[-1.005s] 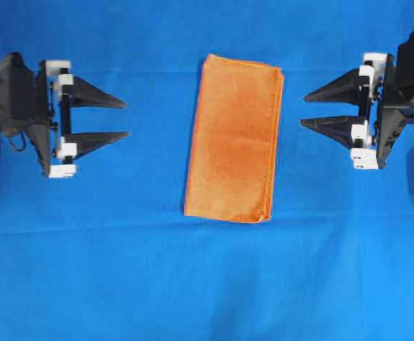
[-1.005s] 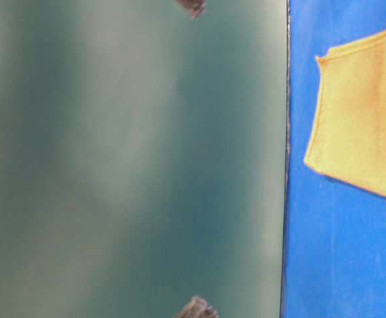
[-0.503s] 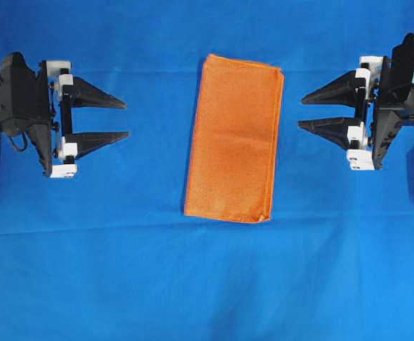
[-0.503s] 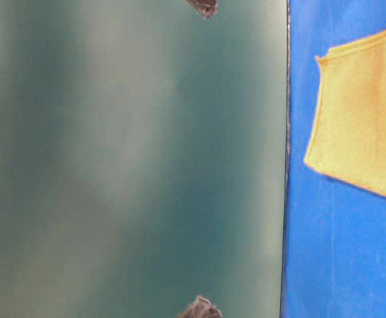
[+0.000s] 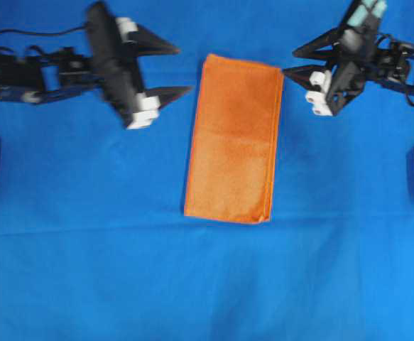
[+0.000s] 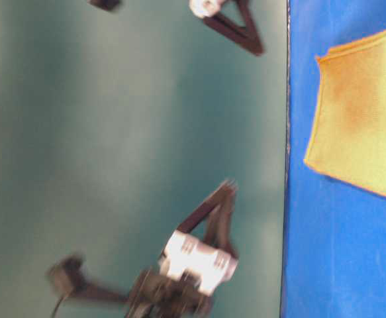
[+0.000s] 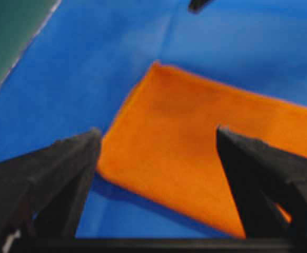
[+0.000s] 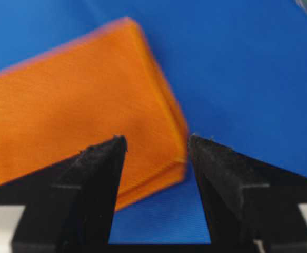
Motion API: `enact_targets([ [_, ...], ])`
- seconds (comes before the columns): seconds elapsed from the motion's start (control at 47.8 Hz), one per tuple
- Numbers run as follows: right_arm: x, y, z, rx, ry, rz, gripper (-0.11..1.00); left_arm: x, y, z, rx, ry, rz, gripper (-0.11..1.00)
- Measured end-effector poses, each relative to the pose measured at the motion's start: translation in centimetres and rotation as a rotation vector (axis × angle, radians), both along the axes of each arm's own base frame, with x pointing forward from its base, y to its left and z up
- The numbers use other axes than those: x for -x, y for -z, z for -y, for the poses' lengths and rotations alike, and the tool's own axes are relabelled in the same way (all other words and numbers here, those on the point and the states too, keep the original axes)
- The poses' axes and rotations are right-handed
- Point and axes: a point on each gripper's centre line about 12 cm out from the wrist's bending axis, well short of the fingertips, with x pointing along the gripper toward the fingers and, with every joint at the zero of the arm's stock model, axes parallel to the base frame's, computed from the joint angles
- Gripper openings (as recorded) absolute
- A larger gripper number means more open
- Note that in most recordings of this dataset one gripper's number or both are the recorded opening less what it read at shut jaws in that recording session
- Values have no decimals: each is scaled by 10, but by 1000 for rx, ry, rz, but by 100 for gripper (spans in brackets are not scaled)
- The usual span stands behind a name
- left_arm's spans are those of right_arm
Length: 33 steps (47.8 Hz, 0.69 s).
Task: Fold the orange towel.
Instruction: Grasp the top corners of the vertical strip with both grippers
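The blue-covered bench (image 5: 207,284) carries the orange towel (image 5: 233,138) at its middle, already folded to a long strip whose long axis runs from the far edge toward the near one. Both arms flank its far end. The left gripper (image 5: 171,69) and the right gripper (image 5: 292,62), each spread and empty, sit just beside opposite far corners, the right one nearer.

The orange towel (image 5: 233,138) is matt, finely nubby cloth; the tabletop (image 5: 192,284) wears smooth blue fabric; gripper fingers (image 8: 92,179) look matt black plastic.
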Motion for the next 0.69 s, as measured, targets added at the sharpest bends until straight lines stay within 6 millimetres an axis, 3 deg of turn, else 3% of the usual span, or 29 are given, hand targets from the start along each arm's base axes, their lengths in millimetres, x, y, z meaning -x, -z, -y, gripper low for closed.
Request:
enact_targets([
  [0.209, -16, 42, 8, -36, -8, -59, 57, -31, 50, -30, 31, -44, -88, 87],
  [0.377, -23, 62, 13, -57, -2, -90, 57, -37, 88, -54, 55, -91, -142, 87],
  [0.523, -21, 69, 19, -67, 14, -105, 55, -36, 103, -68, 63, -121, -157, 84],
  [0.628, -22, 69, 19, -67, 14, -105, 49, -37, 107, -68, 64, -119, -161, 69],
  [0.691, -22, 69, 19, -65, 12, -105, 34, -38, 107, -67, 60, -114, -163, 53],
])
